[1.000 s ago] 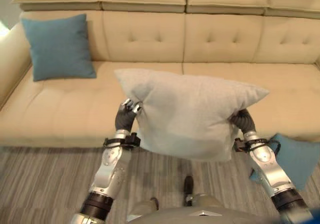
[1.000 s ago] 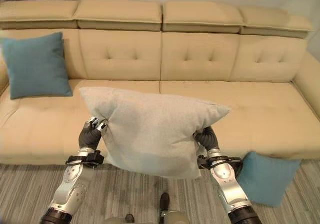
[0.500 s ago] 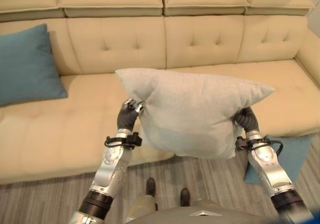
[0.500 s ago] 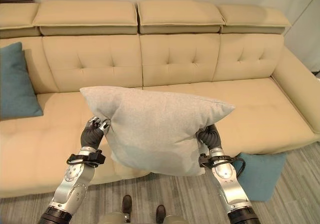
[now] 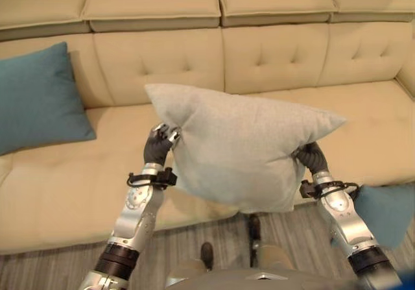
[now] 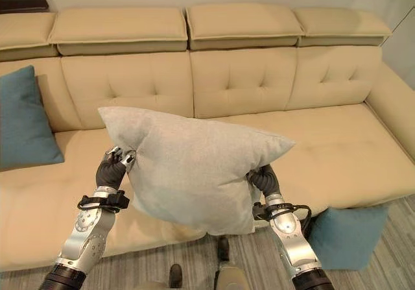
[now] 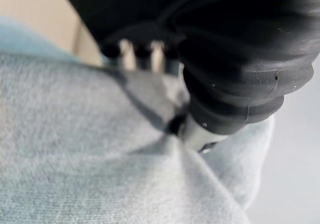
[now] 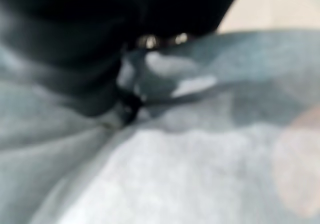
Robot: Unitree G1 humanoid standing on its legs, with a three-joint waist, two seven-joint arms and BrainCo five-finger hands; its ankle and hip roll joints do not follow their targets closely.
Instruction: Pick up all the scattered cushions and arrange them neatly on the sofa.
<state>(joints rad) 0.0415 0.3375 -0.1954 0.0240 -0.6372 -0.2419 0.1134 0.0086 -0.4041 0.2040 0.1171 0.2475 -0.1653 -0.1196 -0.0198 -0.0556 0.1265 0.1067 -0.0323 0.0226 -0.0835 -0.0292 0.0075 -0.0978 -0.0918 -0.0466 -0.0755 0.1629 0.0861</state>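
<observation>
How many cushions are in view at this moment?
3. A grey cushion is held between the left hand and right hand; one teal cushion leans on the sofa; another teal cushion is on the floor. Others may be hidden.

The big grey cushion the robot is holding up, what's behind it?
Behind the grey cushion is the beige sofa; its seat shows at both sides, but the middle part is covered. The left hand and right hand grip its edges, fingers partly hidden.

I see a light grey cushion (image 6: 194,170) of matt, finely woven cloth, slightly fuzzy up close. The beige sofa (image 6: 324,141) looks like smooth, tufted leather with a soft sheen. Both teal cushions (image 5: 39,98) (image 6: 343,238) are matt fabric.
</observation>
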